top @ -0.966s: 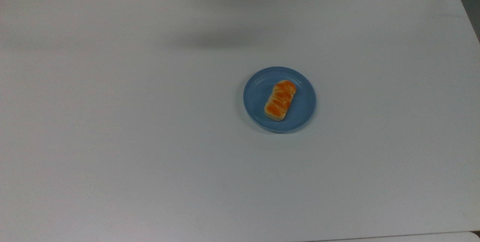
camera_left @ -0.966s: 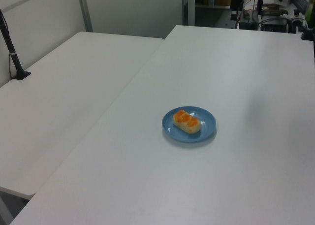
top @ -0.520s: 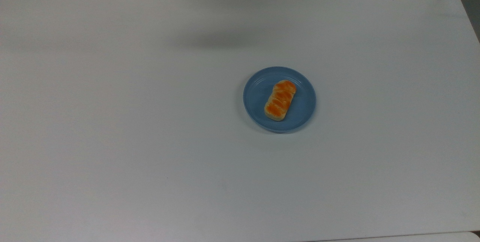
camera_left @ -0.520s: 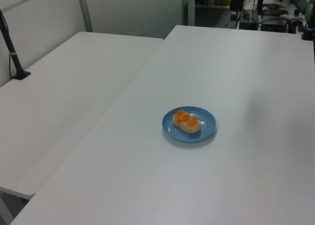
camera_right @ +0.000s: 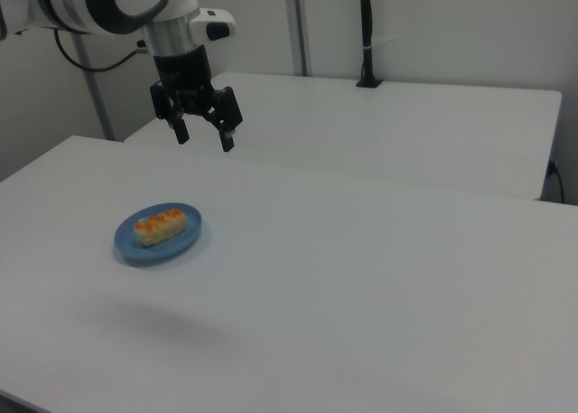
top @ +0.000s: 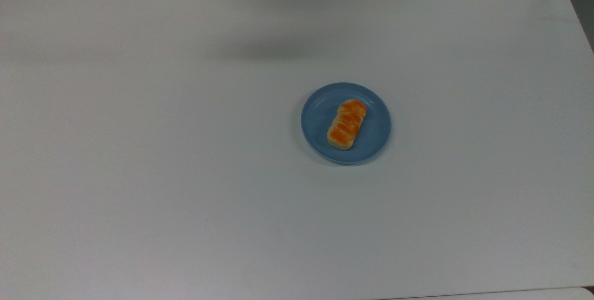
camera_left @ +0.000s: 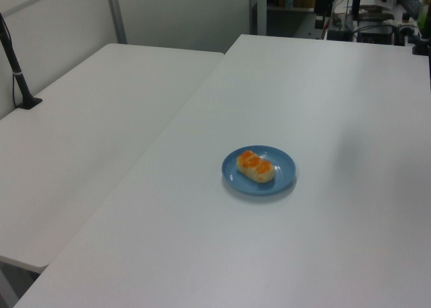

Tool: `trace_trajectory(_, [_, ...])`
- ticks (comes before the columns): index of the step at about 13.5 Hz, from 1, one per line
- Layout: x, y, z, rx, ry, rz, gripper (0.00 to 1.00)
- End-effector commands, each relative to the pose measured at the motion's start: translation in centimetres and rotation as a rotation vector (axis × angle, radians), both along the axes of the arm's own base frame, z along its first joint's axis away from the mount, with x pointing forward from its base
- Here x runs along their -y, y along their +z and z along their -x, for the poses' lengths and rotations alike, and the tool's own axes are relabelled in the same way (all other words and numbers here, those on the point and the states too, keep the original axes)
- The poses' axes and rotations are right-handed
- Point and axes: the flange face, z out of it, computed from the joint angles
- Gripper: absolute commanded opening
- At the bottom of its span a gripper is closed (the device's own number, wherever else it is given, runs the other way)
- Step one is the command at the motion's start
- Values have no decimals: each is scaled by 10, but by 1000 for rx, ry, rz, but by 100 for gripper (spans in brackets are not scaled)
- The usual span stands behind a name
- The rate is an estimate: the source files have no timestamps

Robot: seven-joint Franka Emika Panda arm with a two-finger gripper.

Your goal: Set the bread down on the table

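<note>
The gripper (camera_right: 204, 137) hangs high above the table (camera_right: 379, 268), jaws wide open and empty; its fingertips have drifted slightly across the top view's far edge. The bread (top: 346, 124) remains on the blue plate (top: 377, 141). Pickup not started.

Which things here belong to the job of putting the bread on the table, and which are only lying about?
For the job:
- the bread, lying on the blue plate
- the table
- the tool, open, hanging in the air

Only lying about:
- the blue plate
- the second white table
- the black stand
</note>
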Motion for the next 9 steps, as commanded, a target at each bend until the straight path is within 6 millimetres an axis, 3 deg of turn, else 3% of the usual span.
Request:
trace_trajectory(1, [-1, -1, 2, 13, 6, -10, 100])
trace_trajectory(4, [-8, -2, 1, 12, 18, 1, 100])
trace_trajectory(6, [-33, -22, -9, -24, 53, -3, 100])
trace_trajectory(7, [-58, -43, -17, -60, 62, -17, 100])
trace_trajectory(9, [-113, -88, -27, -67, -87, -51, 100])
